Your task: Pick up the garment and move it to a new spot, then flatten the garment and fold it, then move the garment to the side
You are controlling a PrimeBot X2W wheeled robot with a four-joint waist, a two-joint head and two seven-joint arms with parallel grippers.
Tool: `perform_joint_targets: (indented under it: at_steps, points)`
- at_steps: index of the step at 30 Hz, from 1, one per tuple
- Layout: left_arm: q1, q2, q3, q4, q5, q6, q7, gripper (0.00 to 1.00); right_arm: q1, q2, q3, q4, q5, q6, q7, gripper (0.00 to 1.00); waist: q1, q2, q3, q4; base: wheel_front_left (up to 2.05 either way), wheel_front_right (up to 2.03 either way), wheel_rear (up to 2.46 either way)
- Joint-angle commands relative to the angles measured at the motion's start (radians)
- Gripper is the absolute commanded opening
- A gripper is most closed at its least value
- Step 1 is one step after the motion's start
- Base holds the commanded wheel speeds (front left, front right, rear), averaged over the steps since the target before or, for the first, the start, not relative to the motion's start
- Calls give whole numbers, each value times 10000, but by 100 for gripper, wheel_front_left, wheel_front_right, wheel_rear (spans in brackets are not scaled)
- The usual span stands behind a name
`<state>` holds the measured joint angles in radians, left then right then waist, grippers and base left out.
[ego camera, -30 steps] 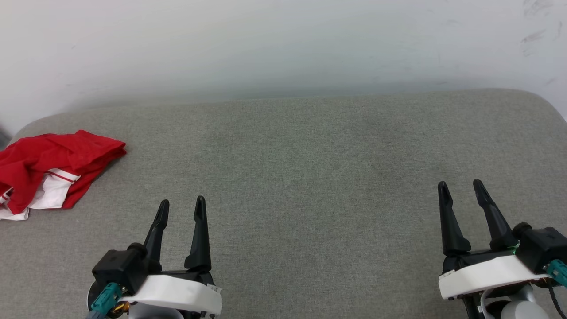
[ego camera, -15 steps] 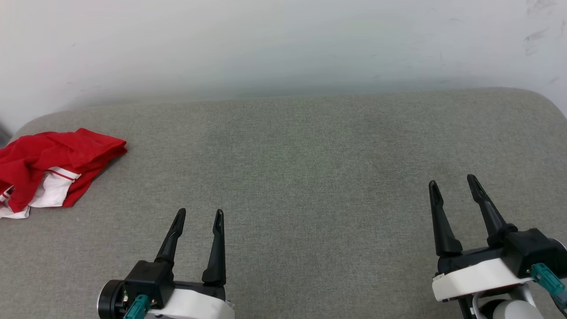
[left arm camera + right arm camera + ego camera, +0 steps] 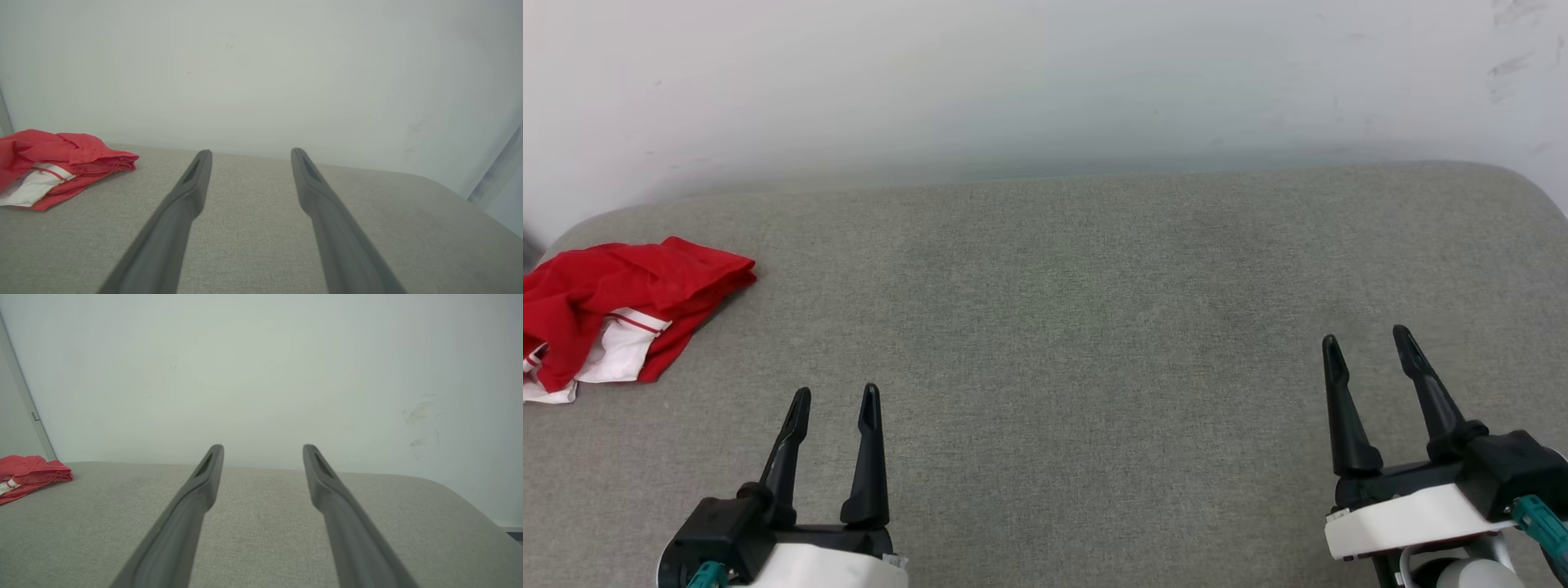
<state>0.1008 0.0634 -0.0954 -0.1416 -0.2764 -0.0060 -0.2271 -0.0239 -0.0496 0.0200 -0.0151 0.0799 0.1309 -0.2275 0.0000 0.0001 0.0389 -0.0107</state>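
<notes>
Over grey fabric surface point(image 3: 1094, 327), my left gripper point(image 3: 836, 392) and right gripper point(image 3: 1365, 335) hover, both spread wide, gripping nothing. Red-and-white garment point(image 3: 613, 314) lies crumpled at far left edge, well apart from left gripper.

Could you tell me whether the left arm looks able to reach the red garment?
Probably yes: only bare grey surface lies between the open left gripper and the garment.
</notes>
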Motion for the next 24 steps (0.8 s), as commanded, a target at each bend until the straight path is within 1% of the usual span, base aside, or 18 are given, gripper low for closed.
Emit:
perform_joint_targets:
  at_steps: [1,4,7,11,19,24]
  points:
    - [152,-70,251,25,211,-356,-96,100,53,-13,50,21,-139,-3,-101,100,0,-1,5,-1,0,0,0]
    - [216,-121,492,210,296,-716,-156,100,115,-15,42,176,225,-3,-147,100,0,-1,-3,-3,0,0,0]
    - [328,-134,457,426,205,-900,-218,100,158,-12,138,342,222,-3,-202,100,0,-1,-15,-11,0,0,0]
    - [359,-133,417,523,287,-990,-270,100,145,-14,166,495,301,-3,-268,100,0,-1,-14,-21,0,0,0]
    - [405,-135,443,574,687,-1086,-409,100,157,-12,284,742,88,-3,-400,100,0,-1,-13,-54,0,0,0]
    - [417,-136,506,663,637,-1158,-386,100,126,-12,388,910,265,-3,-380,100,0,-1,-46,-68,0,0,0]
